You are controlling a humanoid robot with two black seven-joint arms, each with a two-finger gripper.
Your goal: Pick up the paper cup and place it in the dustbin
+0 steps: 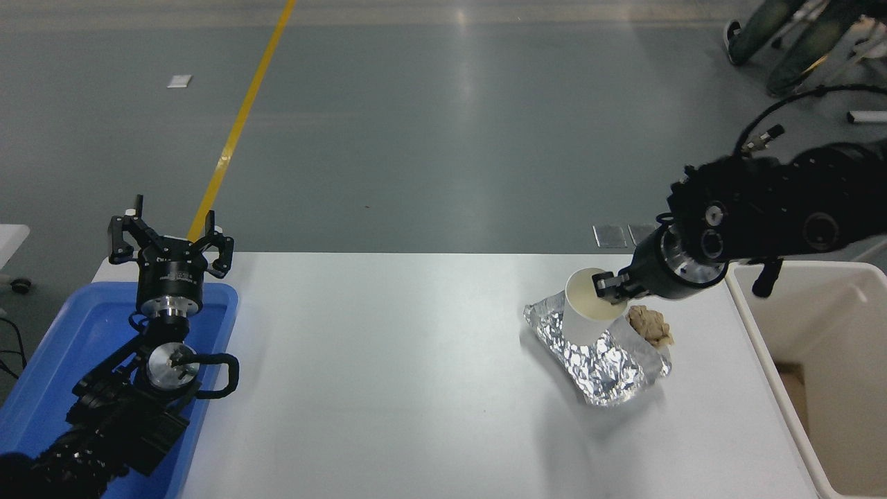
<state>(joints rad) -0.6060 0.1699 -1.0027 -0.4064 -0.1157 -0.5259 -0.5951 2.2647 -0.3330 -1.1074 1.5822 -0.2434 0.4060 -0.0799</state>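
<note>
At the frame's right edge you have the dustbin point(818, 374) beside the white desk point(416, 388), the left end effector point(170, 239) parked open at lower left. Your right end effector point(610, 287) is clamped on the paper cup point(589, 312)'s rim, holding it over the foil tray point(596, 360), right of center.

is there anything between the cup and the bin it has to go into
Nothing visible blocks the way. The right gripper holds the paper cup by its rim, lifted above the foil tray. The dustbin stands open just past the table's right edge, and the brown paper ball lies below the path.
</note>
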